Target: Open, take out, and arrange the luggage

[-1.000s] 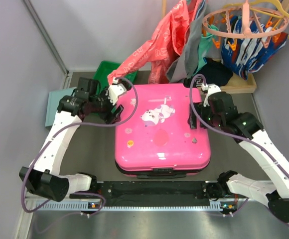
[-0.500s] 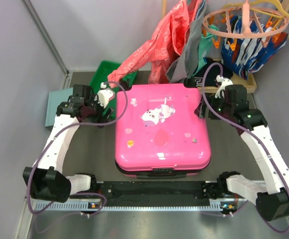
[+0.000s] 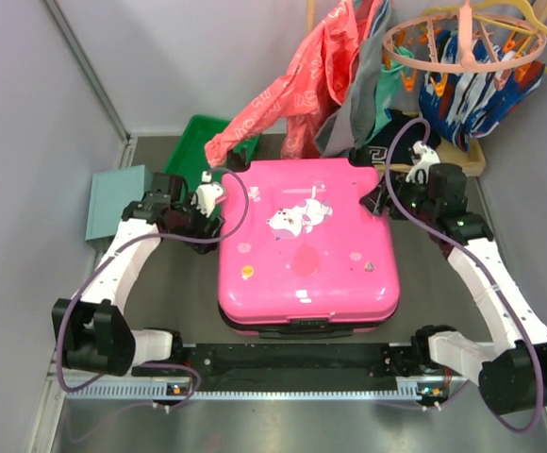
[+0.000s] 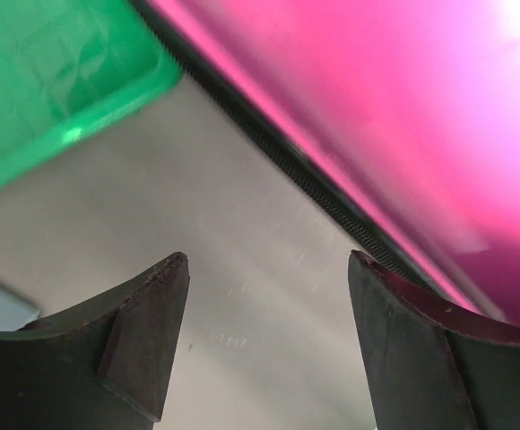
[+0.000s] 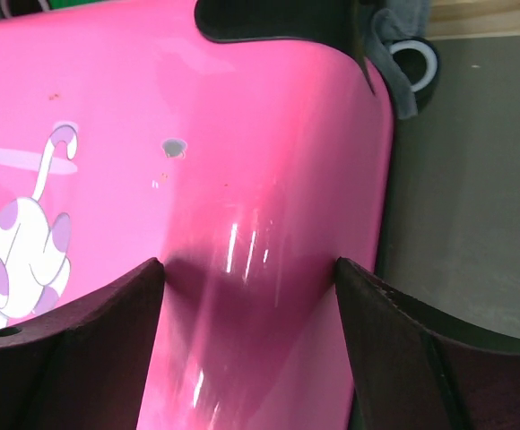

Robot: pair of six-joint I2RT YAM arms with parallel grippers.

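Grey tabletop (image 3: 170, 283) walled by pale panels carries the luggage (image 3: 306, 245) at its middle, lying flat and closed with the white cartoon sticker facing up and its dark front edge toward my bases at 6 o'clock. My left claw (image 3: 215, 206) sits at the case's 10 o'clock side, just beside the shell; from the wrist its fingers (image 4: 143, 331) stand wide apart with only bare table (image 4: 242, 206) between them, and the pink wall and black zip line run past at 1 o'clock. My right claw (image 3: 385, 196) hangs over the 2 o'clock corner, fingers (image 5: 72, 349) spread wide above the glossy lid (image 5: 242, 179), gripping nothing. Farther out, a green tray (image 3: 198, 142) lies at 11 o'clock, a pale teal box (image 3: 113, 200) at 9 o'clock, red clothing (image 3: 302, 85) at 12 o'clock, and a round peach drying rack (image 3: 462, 47) at 1 o'clock
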